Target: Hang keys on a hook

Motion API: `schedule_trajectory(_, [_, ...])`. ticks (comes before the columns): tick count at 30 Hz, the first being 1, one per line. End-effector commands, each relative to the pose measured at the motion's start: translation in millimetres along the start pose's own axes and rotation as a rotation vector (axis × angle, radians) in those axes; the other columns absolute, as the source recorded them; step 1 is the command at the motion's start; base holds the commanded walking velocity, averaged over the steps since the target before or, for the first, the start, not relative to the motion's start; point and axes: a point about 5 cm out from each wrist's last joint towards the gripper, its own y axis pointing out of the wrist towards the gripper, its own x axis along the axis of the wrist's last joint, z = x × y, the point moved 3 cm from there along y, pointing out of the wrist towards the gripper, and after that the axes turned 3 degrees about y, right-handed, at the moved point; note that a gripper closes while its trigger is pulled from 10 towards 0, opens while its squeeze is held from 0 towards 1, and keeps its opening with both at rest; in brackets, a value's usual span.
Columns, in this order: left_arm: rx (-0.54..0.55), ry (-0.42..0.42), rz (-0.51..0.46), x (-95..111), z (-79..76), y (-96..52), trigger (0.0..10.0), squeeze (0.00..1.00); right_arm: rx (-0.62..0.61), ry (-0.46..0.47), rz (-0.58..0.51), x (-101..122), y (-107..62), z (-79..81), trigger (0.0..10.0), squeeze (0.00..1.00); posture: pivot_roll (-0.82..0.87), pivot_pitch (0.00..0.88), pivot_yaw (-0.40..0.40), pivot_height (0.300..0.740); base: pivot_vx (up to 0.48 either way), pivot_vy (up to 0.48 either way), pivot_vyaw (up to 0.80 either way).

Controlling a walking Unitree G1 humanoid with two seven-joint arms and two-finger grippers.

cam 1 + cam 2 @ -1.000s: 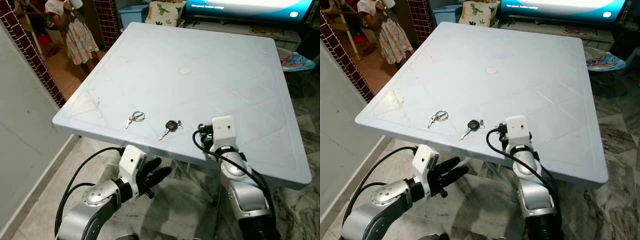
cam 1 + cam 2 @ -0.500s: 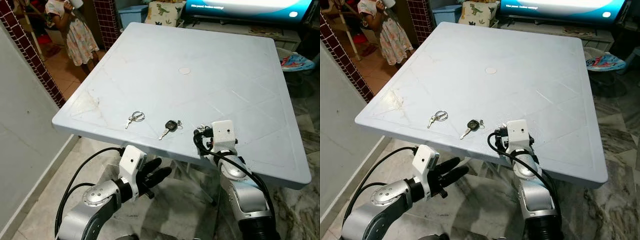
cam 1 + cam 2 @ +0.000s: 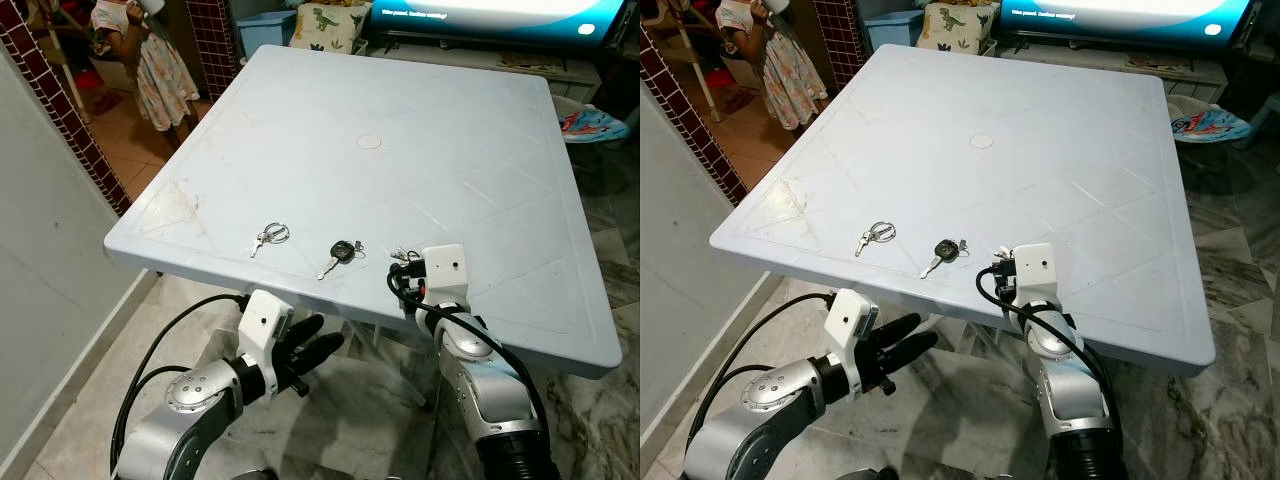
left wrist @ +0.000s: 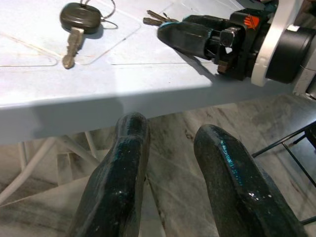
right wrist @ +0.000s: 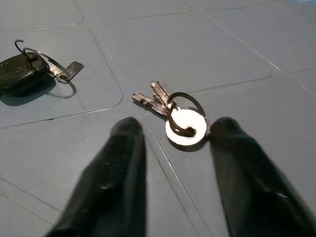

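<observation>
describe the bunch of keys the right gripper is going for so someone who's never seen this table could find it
Start at the pale blue table and go to its near edge, where three key sets lie in a row. The key bunch is the one between the open jaws of the right gripper. Unlike the black-headed car key beside it, it is bare metal keys on a ring with a round silver tag.

A pale blue table [image 3: 420, 110] stands on a marble floor [image 3: 620, 430], with a person [image 3: 145, 55] beyond its far left corner beside a brick-patterned pillar [image 3: 60, 110].
</observation>
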Motion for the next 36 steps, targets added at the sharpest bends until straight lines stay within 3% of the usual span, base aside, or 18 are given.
schedule_trajectory(1, [0.009, 0.001, -0.021, 4, 0.7, -3.1, 10.0, 0.0, -0.011, 0.013, 0.037, -9, 0.0, -4.4, 0.0, 0.0, -0.05, 0.136, 0.025, 0.74, 0.0, 0.0, 0.0])
schedule_trajectory(5, [0.01, -0.005, -0.054, 11, 0.5, -2.9, 10.0, 0.0, -0.012, 0.012, 0.038, -9, 0.5, -4.9, 0.0, 0.0, -0.06, 0.137, 0.024, 0.74, 0.0, 0.0, 0.0])
schedule_trajectory(31, [0.008, 0.002, -0.027, 6, 0.9, -2.8, 10.0, 0.0, -0.064, 0.022, 0.075, -16, 1.7, -10.5, 0.0, 0.0, -0.04, 0.139, 0.032, 0.74, 0.0, 0.0, 0.0])
schedule_trajectory(36, [0.004, 0.008, -0.019, 5, 1.0, -3.6, 10.0, 0.0, -0.111, 0.002, 0.01, -5, -0.1, -16.0, 0.0, 0.0, -0.04, 0.138, 0.037, 0.74, 0.0, 0.0, 0.0])
